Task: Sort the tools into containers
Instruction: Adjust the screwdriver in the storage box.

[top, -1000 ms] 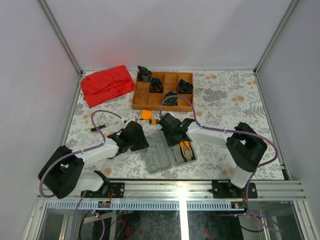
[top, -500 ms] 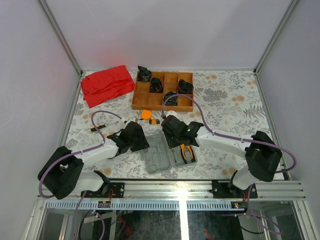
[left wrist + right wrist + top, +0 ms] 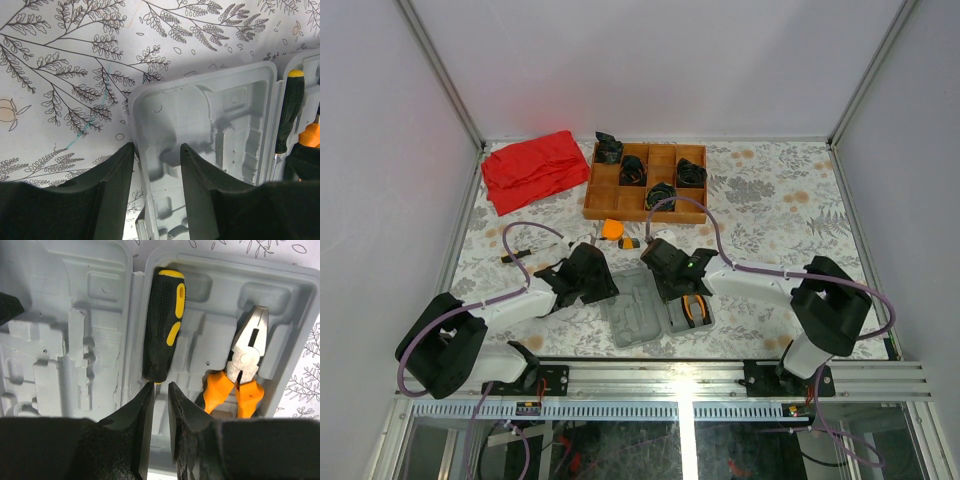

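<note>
Grey plastic, the tool case [image 3: 638,318] lies opened flat on the floral tablecloth [image 3: 775,205] near the front edge in the top view, between the two arms, with orange-handled pliers [image 3: 695,306] in its right half. The left gripper [image 3: 592,272] is low at the case's left edge and the right gripper [image 3: 670,272] is over the far end of the right half; from up here I cannot tell how either pair of fingers stands. Behind the case an orange tape measure [image 3: 612,229] and a small yellow-grey piece [image 3: 631,242] lie just beside each other on the cloth, outside the case. Farther back is a wooden tray [image 3: 620,213] holding black coiled bundles [image 3: 633,169], with a red cloth [image 3: 532,168] to its left. From the left wrist, the fingers [image 3: 112,185] are apart and straddle the case's outer wall: one is down on the cloth close against the rim, the other inside the empty moulded half with a gap to the wall, so nothing is clamped. A black-and-yellow screwdriver [image 3: 290,112] lies in the other half, at the right edge of that view. From the right wrist, the fingers [image 3: 142,430] are nearly together, with only a narrow slit between them and nothing in it. Their tips hang just at the end of the screwdriver's handle, which lies in its recess beside the hinge. The pliers sit in the next recess, nose pointing away.
</note>
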You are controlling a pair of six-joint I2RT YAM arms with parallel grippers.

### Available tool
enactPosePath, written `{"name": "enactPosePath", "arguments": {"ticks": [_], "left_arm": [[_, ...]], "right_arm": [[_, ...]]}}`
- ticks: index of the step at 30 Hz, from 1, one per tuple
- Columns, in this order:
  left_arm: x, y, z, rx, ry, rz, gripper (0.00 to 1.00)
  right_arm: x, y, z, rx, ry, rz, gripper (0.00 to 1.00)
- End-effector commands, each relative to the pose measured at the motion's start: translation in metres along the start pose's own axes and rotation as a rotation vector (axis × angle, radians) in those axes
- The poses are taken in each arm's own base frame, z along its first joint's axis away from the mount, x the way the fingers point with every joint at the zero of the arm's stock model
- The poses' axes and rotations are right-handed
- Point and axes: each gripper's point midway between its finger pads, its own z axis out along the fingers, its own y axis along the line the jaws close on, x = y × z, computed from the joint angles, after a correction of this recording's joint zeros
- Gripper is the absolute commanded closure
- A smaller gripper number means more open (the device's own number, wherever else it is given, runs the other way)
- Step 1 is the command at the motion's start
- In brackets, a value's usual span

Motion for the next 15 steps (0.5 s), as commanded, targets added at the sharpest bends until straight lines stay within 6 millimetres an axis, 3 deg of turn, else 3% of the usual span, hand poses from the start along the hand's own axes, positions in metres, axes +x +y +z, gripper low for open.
{"name": "enactPosePath", "arguments": {"ticks": [1, 11, 15], "left_arm": [[-0.001, -0.004, -0.002, 0.028, -0.010, 0.004, 0.59], [0.001, -0.003, -0.002, 0.029, -0.008, 0.004, 0.59], [0.001, -0.005, -0.002, 0.038, -0.005, 0.007, 0.60]], "right_arm": [[-0.012, 0.010, 0.006, -0.032, -0.041, 0.034, 0.76], [-0.013, 0.005, 0.010, -0.009, -0.040, 0.044, 0.79], [-0.003, 0.003, 0.023, 0.006, 0.008, 0.039, 0.80]]}}
